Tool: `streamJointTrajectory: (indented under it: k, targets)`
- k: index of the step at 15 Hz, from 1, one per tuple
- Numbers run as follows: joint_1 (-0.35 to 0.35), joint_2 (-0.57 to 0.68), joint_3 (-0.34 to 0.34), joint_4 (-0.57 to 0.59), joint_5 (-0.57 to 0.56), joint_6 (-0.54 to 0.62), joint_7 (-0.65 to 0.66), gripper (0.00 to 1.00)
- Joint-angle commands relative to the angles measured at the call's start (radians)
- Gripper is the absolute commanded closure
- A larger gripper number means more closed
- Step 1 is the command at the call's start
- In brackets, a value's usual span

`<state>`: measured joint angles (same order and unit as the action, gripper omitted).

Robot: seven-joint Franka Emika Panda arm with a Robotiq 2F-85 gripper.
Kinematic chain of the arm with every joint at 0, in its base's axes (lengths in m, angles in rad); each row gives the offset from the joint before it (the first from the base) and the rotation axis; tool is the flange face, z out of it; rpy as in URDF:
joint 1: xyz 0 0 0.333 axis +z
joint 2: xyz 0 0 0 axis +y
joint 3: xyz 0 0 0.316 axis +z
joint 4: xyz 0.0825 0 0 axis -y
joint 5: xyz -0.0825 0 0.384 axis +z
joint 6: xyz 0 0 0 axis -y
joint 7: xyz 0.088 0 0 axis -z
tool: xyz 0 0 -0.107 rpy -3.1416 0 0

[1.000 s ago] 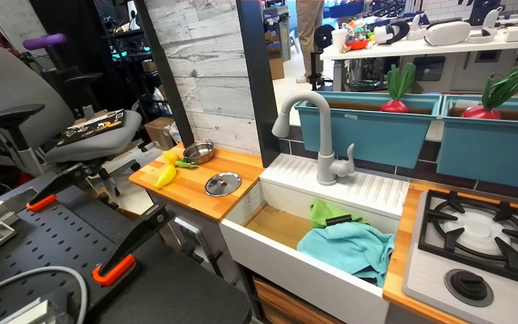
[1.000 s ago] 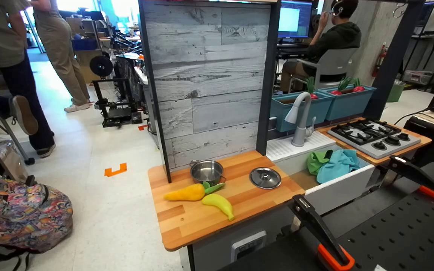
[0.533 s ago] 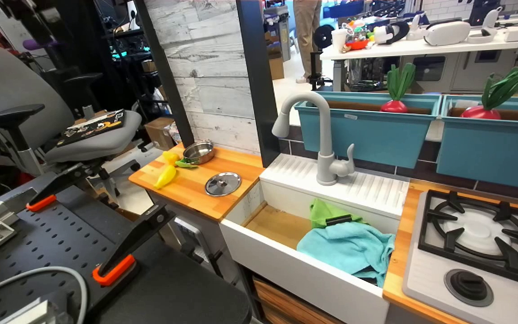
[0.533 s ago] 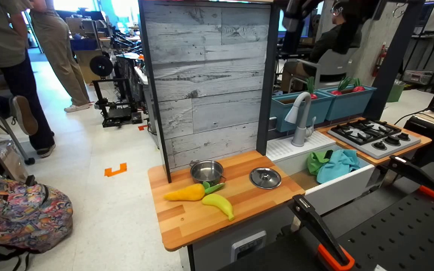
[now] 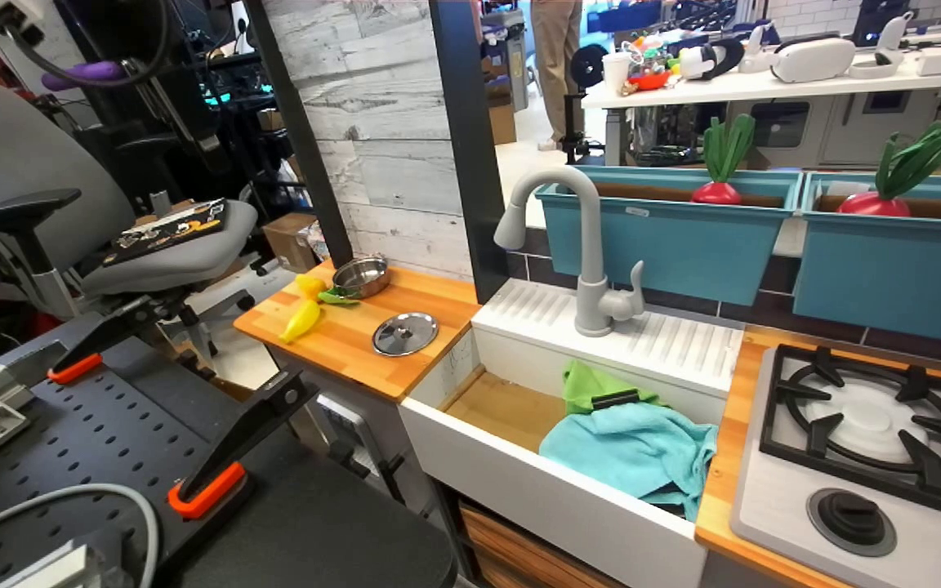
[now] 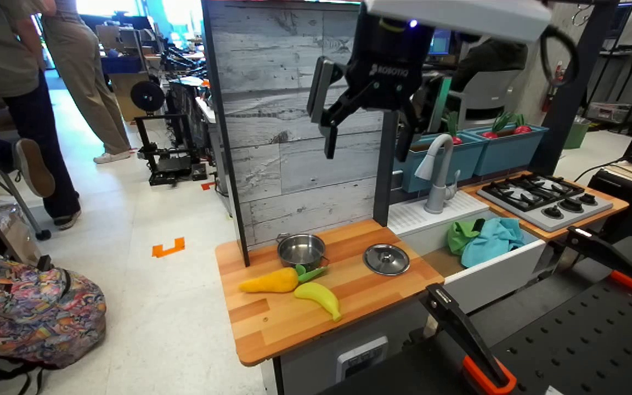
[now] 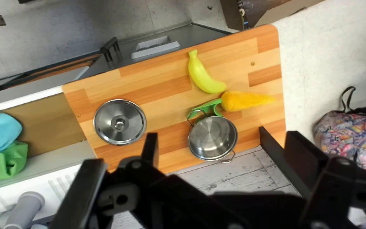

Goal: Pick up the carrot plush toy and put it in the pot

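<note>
Pincer (image 6: 367, 147): upper frame, right of centre, in an exterior view; your jaws apart, holding nothing. Carrot (image 6: 271, 281): lower frame, left of centre, lying on the counter (image 6: 261, 337), its leafy end touching or just beside the pot (image 6: 301, 251). Pot: uncovered, carrot not yet inside. Done: no transfer. Left to you, it seems: descent, grasp, lift, placing, release.

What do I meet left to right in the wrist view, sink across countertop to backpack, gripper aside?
Blue cloth, silver pot lid, silver pot, black post, multicolored backpack. Left out for side-to-side overlap: green cloth and faucet with the blue cloth; banana and carrot plush toy with the silver pot.
</note>
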<state>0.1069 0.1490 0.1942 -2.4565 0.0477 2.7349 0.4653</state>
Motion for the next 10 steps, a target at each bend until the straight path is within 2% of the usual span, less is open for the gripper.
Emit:
streamJointTrajectory:
  k: [1,5,10]
  targets:
    - [0.102,0.173,-0.089,0.122,-0.071,0.096,0.177,0.00]
    - [0.220,0.322,-0.176,0.224,-0.054,0.151,0.269,0.00]
    - [0.296,0.489,-0.214,0.353,-0.014,0.147,0.333,0.00]
